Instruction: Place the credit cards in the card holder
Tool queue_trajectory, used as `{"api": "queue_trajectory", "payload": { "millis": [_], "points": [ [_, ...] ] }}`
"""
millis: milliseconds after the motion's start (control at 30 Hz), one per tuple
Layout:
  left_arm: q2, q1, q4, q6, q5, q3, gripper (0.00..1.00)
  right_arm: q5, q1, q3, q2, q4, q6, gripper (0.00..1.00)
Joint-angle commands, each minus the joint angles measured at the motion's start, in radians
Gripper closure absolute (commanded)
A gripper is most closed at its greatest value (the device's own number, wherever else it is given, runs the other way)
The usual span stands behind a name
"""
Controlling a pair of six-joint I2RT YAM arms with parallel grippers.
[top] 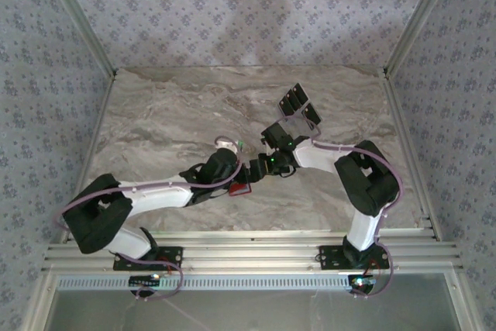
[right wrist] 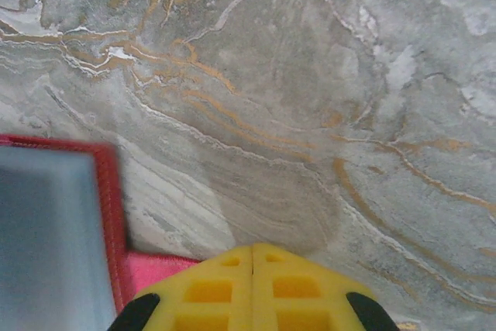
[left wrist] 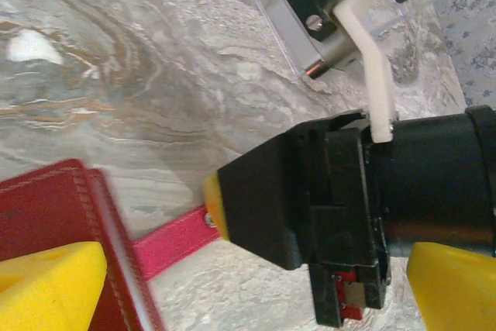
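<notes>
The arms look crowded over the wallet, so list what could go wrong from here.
1. The shut right gripper sits at the pink clasp tab of the red folding wallet. If it slips off, the wallet may slide or flip closed.
2. The right gripper's black body lies close ahead of the open left gripper. If the left gripper advances or closes now, the two arms could collide.

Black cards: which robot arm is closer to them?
Right. The right arm passes right beside the black cards; the left arm ends farther off, down-left of them, by the red wallet.
</notes>
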Motion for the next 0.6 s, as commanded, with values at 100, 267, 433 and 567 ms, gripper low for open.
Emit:
{"api": "queue_trajectory", "payload": {
  "millis": [100,267,433,567],
  "points": [
    [0.01,-0.008,0.026,-0.002,-0.068,0.049,0.0,0.0,-0.038,-0.046,-0.05,-0.012,0.011,1.0],
    [-0.115,0.004,-0.13,0.071,-0.161,0.05,0.0,-0.01,-0.041,-0.054,-0.062,-0.007,0.011,1.0],
    [-0.263,0.018,-0.526,0.041,-0.404,0.048,0.0,-0.016,-0.041,-0.057,-0.062,-0.002,0.011,1.0],
    [-0.319,0.039,-0.641,-0.057,-0.504,-0.057,0.0,-0.02,-0.04,-0.059,-0.055,0.007,0.014,1.0]
  ]
}}
